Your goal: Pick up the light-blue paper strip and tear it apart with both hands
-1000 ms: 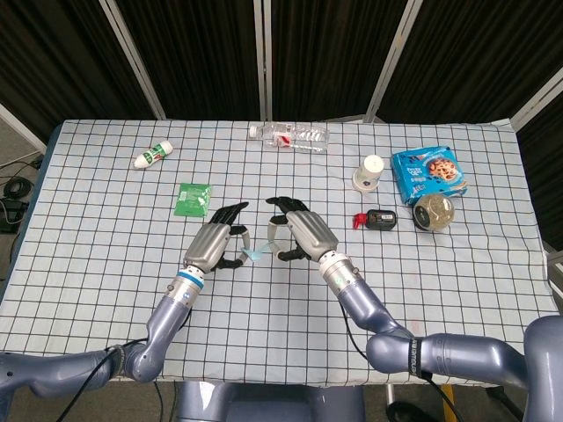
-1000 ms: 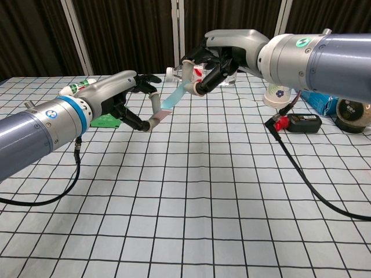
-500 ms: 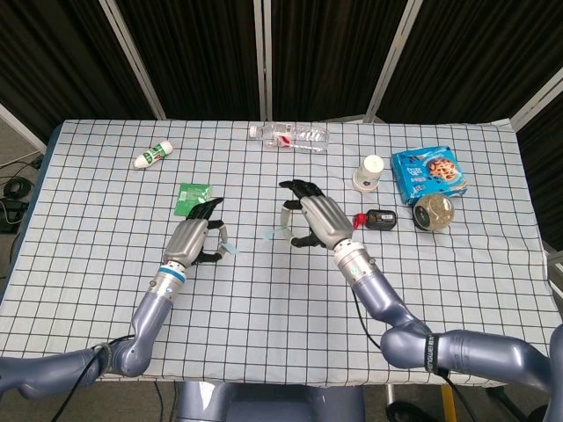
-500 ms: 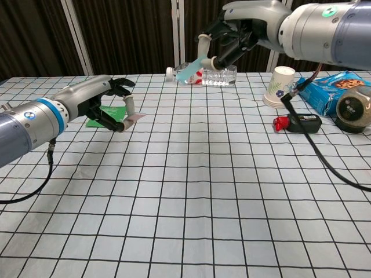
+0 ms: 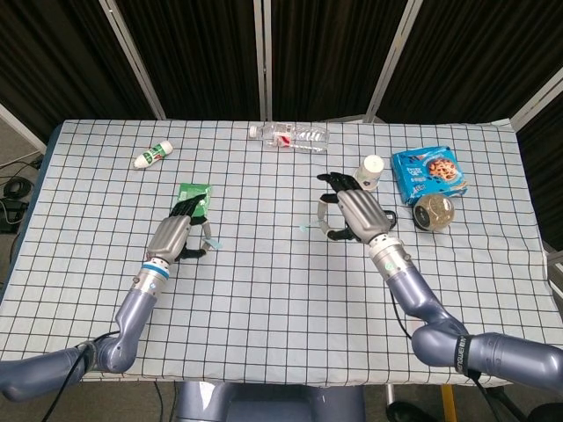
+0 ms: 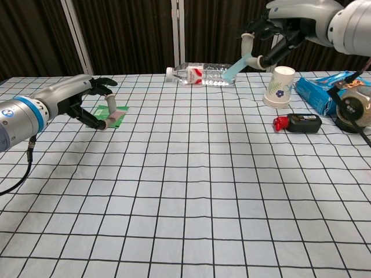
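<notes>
The light-blue paper strip is in two pieces. My right hand [image 5: 356, 215] [image 6: 279, 33] is raised above the table right of centre and pinches the longer piece [image 6: 236, 68] [image 5: 305, 227], which hangs down to the left. My left hand [image 5: 176, 236] [image 6: 86, 104] hovers low at the left and pinches the short piece [image 6: 115, 118] [image 5: 214, 243] between thumb and fingertips. The two hands are far apart.
A green packet [image 5: 193, 195] lies just behind my left hand. A water bottle [image 5: 288, 135] lies at the back. A paper cup [image 5: 369, 171], a black-and-red device [image 5: 376, 219], a blue cookie pack [image 5: 428, 171] and a round jar [image 5: 434, 212] stand at the right. A small white bottle [image 5: 152, 156] lies at the far left.
The strip, stretched between both hands a second ago, has parted. My left hand moved left with the short piece; my right hand moved right and up with the longer one.
</notes>
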Controlling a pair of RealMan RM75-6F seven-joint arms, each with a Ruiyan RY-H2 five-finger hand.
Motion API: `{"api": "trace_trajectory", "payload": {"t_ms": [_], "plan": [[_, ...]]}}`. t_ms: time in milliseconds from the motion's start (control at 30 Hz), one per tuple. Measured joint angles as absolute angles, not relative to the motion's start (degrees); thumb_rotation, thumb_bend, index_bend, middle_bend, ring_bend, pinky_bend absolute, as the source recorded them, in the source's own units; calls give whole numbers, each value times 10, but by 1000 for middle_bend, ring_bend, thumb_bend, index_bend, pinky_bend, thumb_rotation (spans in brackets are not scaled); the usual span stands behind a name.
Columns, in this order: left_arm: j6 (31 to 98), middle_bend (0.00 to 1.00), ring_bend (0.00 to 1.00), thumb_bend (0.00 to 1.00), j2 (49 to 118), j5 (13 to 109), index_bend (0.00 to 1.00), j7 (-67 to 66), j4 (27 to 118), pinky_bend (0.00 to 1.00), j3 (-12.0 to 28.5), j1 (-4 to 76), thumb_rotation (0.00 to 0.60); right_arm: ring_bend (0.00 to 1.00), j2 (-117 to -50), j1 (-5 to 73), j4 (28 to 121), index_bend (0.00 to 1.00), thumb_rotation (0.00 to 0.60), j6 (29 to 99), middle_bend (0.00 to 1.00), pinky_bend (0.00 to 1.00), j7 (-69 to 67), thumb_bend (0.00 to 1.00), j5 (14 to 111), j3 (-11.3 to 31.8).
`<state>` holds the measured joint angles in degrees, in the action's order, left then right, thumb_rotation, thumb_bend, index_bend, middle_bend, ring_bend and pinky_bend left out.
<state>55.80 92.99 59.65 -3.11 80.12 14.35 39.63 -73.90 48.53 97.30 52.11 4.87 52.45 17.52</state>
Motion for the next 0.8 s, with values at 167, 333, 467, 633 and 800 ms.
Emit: {"api": "trace_trajectory", "payload": {"t_ms": [167, 333, 467, 633, 800], "plan": [[553, 0, 0, 0, 913, 606, 0, -18, 811, 0, 140, 391, 600, 0, -708, 460, 974, 0, 600, 515, 0, 0, 41, 0, 564, 144], [571, 0, 0, 0, 887, 623, 0, -14, 822, 0, 137, 378, 600, 0, -683, 427, 980, 0, 600, 542, 0, 0, 36, 0, 615, 123], [597, 0, 0, 0, 837, 645, 0, -13, 841, 0, 127, 353, 600, 0, -655, 387, 985, 51, 600, 589, 3, 0, 16, 0, 681, 103], [649, 0, 0, 0, 765, 667, 0, -22, 868, 0, 109, 310, 600, 0, -621, 326, 970, 86, 600, 674, 3, 0, -17, 0, 774, 71], [743, 0, 0, 0, 702, 725, 0, -21, 881, 0, 72, 239, 600, 0, -603, 254, 933, 89, 600, 775, 0, 0, -46, 0, 838, 39]]}}
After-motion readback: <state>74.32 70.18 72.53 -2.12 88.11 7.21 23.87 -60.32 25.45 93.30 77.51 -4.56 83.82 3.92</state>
